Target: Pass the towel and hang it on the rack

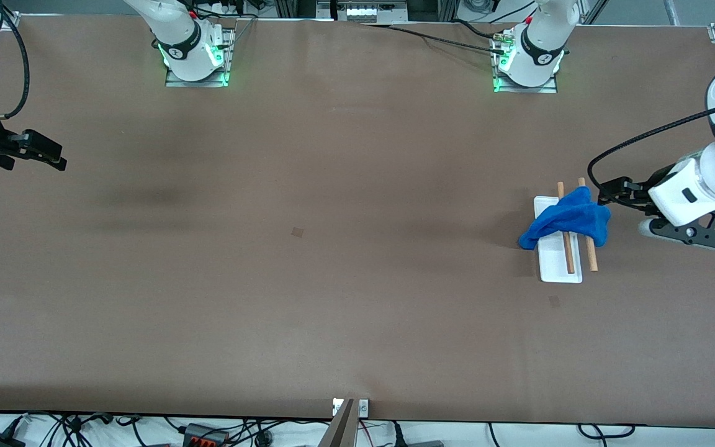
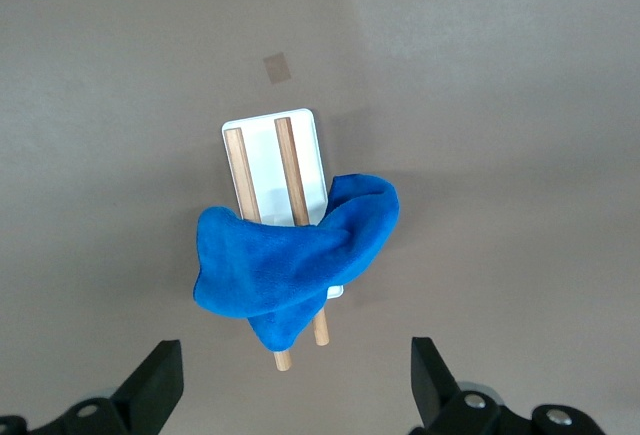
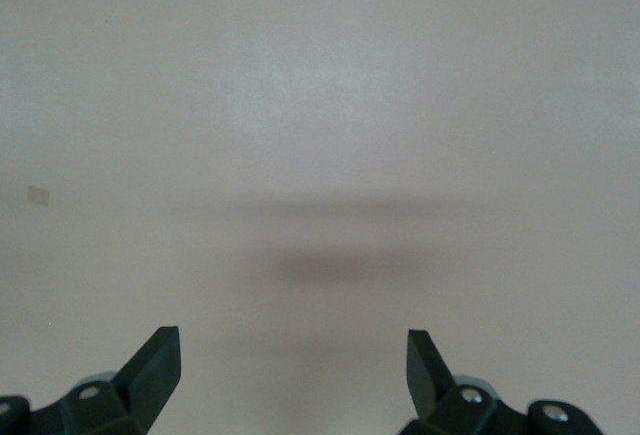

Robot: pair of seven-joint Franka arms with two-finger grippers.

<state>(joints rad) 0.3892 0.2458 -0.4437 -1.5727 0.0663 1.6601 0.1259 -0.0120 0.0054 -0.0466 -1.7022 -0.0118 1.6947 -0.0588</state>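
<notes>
The soft royal-blue towel (image 1: 567, 221) already hangs draped across both wooden rods of the white-based rack (image 1: 557, 269) at the left arm's end of the brown counter (image 1: 308, 292), so the task looks essentially done: the left gripper (image 1: 606, 192) hovers beside it, released and empty, while the right gripper (image 1: 53, 158) waits open over the counter's right-arm end.

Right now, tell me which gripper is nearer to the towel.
Left. The left gripper hangs open right beside the towel draped over the rack; the right gripper waits open at the right arm's end of the table.
</notes>
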